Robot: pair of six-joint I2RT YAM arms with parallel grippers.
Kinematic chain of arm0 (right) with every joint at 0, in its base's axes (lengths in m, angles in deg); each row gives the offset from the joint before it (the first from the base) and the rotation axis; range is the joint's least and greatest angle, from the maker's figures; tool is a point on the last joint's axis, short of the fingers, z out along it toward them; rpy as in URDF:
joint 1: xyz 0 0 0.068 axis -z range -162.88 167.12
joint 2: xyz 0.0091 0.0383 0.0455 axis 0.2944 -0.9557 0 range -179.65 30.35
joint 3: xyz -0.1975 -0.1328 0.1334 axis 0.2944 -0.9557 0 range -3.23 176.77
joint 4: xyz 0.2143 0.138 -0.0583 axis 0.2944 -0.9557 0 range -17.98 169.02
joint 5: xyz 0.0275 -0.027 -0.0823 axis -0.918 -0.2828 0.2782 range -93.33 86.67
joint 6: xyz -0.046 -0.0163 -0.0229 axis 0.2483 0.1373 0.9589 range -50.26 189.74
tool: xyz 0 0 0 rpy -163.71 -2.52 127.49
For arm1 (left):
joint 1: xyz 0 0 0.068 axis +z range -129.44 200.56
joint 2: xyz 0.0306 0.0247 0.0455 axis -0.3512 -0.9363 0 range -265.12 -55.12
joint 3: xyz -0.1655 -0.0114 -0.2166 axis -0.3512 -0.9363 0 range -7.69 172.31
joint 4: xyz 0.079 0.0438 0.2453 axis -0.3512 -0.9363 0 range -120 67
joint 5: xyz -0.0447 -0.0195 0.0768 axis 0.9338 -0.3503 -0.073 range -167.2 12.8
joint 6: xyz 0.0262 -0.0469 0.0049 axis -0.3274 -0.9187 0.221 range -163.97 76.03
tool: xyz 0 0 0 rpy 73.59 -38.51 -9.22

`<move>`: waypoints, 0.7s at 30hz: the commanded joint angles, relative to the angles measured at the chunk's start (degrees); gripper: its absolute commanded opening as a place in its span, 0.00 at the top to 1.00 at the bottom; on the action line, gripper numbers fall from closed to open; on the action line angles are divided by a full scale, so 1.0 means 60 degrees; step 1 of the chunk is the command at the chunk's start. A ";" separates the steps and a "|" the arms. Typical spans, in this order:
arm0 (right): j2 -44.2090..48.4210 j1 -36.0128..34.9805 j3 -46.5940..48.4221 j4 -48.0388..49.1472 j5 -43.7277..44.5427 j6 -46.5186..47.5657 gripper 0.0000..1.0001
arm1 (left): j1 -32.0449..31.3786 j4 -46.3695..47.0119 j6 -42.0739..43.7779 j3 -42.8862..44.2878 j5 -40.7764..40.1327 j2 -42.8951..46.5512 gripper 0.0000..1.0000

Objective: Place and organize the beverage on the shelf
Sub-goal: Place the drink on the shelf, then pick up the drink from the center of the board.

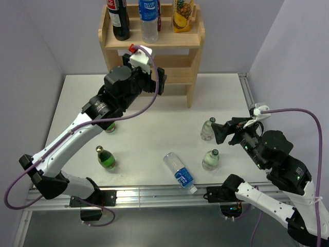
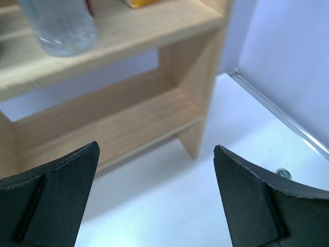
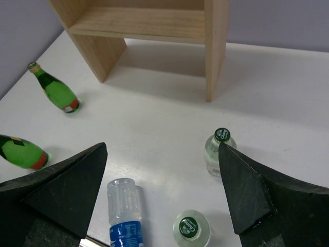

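Four drinks [image 1: 149,20] stand on the shelf [image 1: 169,41], top centre. Five wait on the table [image 1: 154,123]: two green bottles [image 1: 106,157] left, a toppled water bottle [image 1: 178,172], two clear bottles [image 1: 211,159] right. My left gripper [image 2: 154,154] and right gripper [image 3: 162,149] gape wide, empty.

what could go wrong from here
1. The water bottle lies on its side near the front edge of the table; a nudge might roll it off.
2. The far clear bottle and the near clear bottle stand close together beside the open right jaws; reaching for one could topple the other.
3. The open left jaws hang close to the shelf; a bump could tip the cola bottle on top.
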 commanded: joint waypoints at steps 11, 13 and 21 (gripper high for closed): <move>0.1026 -0.0044 -0.0626 0.1118 0.0185 0.0025 0.05 | -0.1457 -0.1259 -0.0607 -0.1872 0.0053 0.1062 0.01; 0.1026 -0.0045 -0.0553 0.0812 0.0361 0.0010 0.05 | -0.1634 -0.1538 -0.0826 -0.2107 -0.0136 0.1120 0.00; 0.1801 -0.0045 -0.0552 0.0341 0.0523 0.0127 0.05 | -0.2571 -0.3544 -0.0989 -0.2326 -0.0474 0.0593 0.00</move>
